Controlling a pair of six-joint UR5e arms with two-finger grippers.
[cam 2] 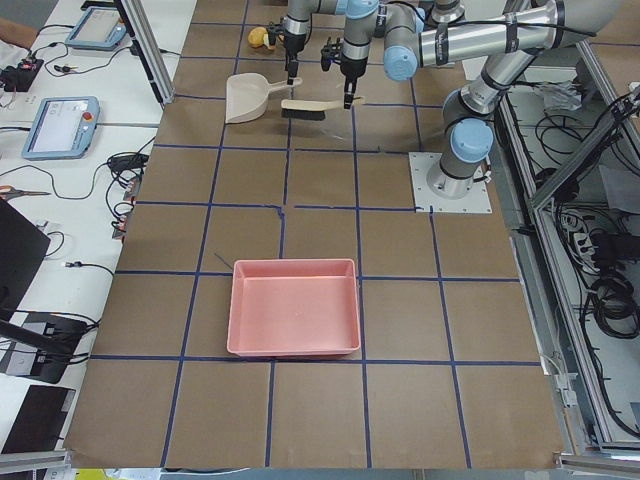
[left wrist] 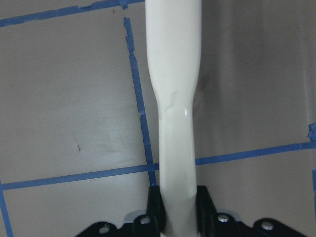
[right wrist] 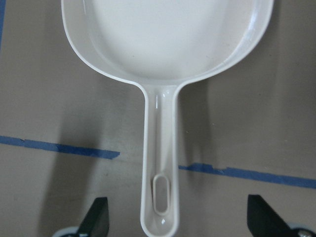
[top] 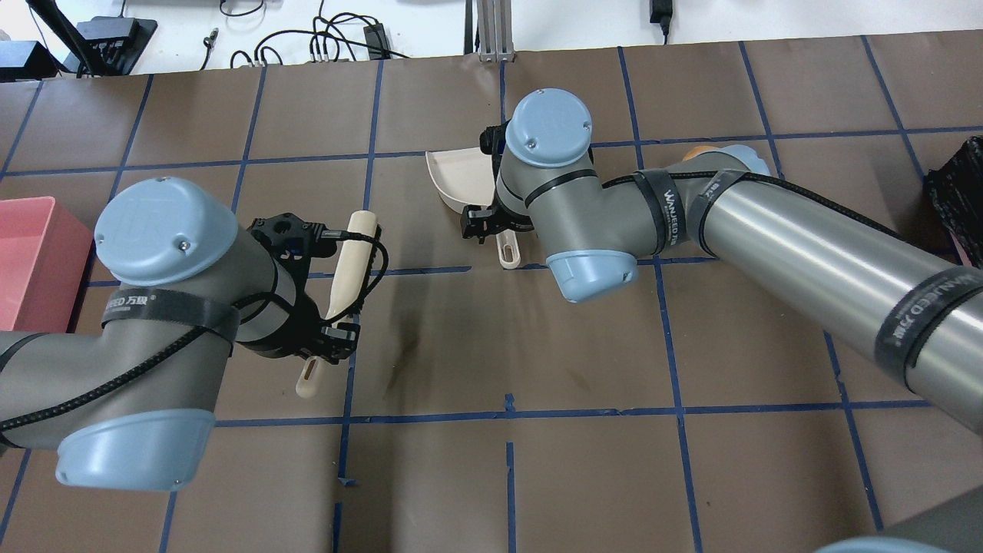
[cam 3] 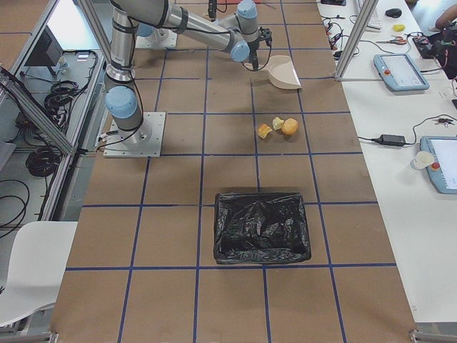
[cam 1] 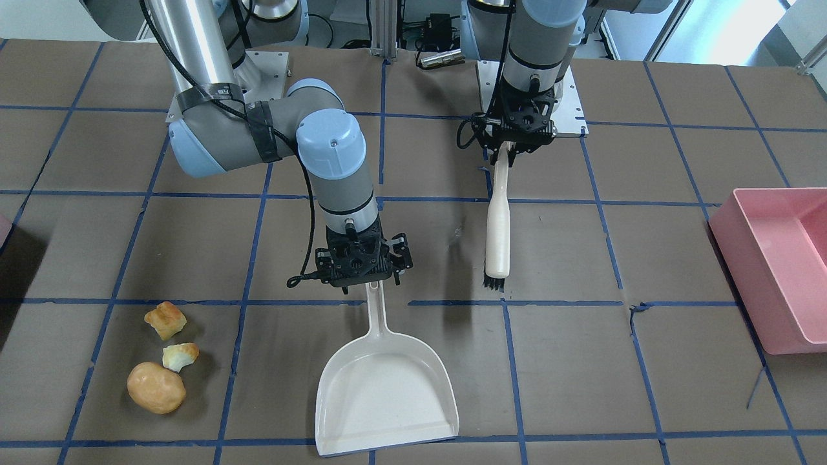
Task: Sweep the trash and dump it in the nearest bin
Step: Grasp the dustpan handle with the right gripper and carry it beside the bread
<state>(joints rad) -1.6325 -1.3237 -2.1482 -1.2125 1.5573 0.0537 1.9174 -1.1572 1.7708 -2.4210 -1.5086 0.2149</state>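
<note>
On the table lie three trash bits; left gripper pinches one brush, right gripper spread.

Our left gripper points down, jaws clamped on a brush handle; our right gripper hangs low from a bent arm, jaws spread wide.
</note>
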